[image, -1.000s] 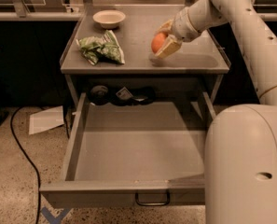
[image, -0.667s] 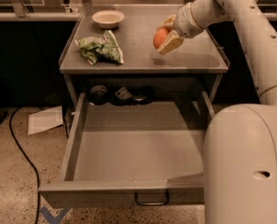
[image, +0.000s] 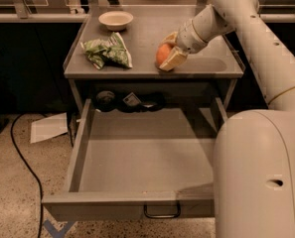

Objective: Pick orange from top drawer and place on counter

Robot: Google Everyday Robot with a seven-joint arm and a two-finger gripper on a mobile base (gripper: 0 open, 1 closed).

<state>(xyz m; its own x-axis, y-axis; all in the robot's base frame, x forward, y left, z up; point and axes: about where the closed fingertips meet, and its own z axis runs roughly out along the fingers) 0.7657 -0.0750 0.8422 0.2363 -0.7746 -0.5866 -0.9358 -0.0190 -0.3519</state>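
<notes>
The orange (image: 162,54) is between the fingers of my gripper (image: 169,53), low over the front part of the counter (image: 147,33), at or just above its surface. The gripper is shut on the orange, one beige finger (image: 173,60) in front of it and one behind. My white arm reaches in from the upper right. The top drawer (image: 137,157) is pulled fully open below the counter, its dark loop handle (image: 162,211) at the front. The drawer's front part is bare.
A beige bowl (image: 115,19) stands at the counter's back left. A green snack bag (image: 107,52) lies left of the orange. Dark items and a small packet (image: 129,101) sit at the drawer's back. A black cable (image: 23,157) and paper (image: 47,128) lie on the floor at left.
The gripper, with the orange in it, rose slightly and then came down toward the counter's front edge. A person came into view behind the counter; nothing else moved.
</notes>
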